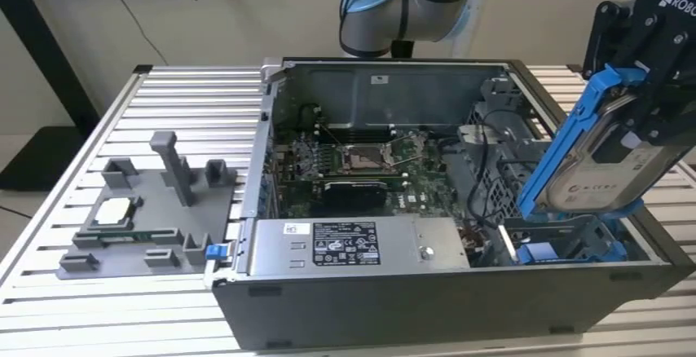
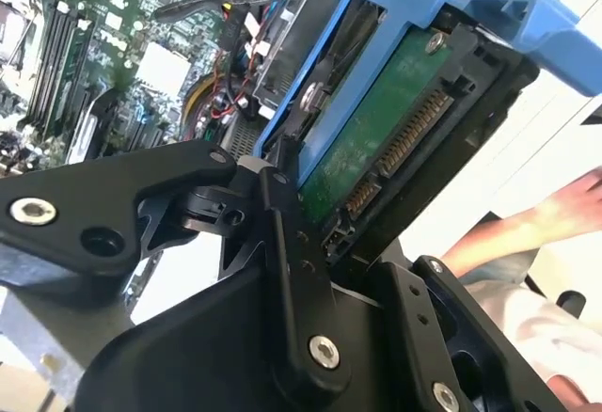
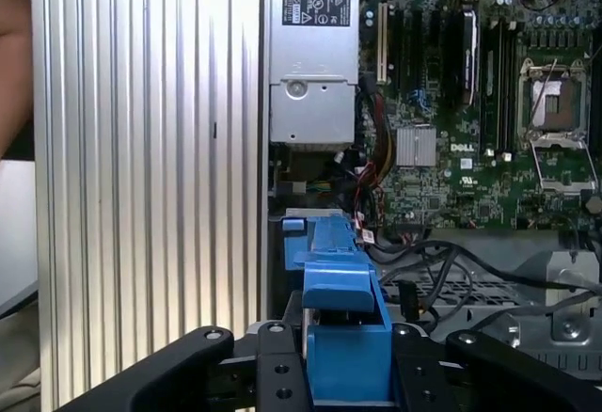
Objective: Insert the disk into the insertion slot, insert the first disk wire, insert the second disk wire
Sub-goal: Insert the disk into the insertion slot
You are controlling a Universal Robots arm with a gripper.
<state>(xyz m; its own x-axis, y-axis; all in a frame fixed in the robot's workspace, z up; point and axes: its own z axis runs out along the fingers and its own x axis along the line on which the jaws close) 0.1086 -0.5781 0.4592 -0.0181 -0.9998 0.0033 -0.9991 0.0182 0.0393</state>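
A: Exterior view first. Where's the disk?
B: The disk is at the exterior view's right, mid-height. It stands on end, tilted, with a blue frame round it. The tool pinches it near the upper end. The lower end hangs just above the slot, in the lower right corner of the open case. It isn't in.
A: Rest?
B: The power-supply box runs along the case's near edge, with the motherboard behind it. A grey tray sits on the counter at the exterior view's left, right beside the case.
A: Second wrist view?
B: The disk's green circuit side faces the camera, with the connector row showing. Black fingers press on the blue frame's edge. The motherboard is beyond. A person's arm is past the disk, apart from it.
A: First wrist view?
B: The disk is edge-on, its blue frame clamped between the fingers. Beyond it are the power-supply box and the motherboard. The ribbed counter is beside the case.
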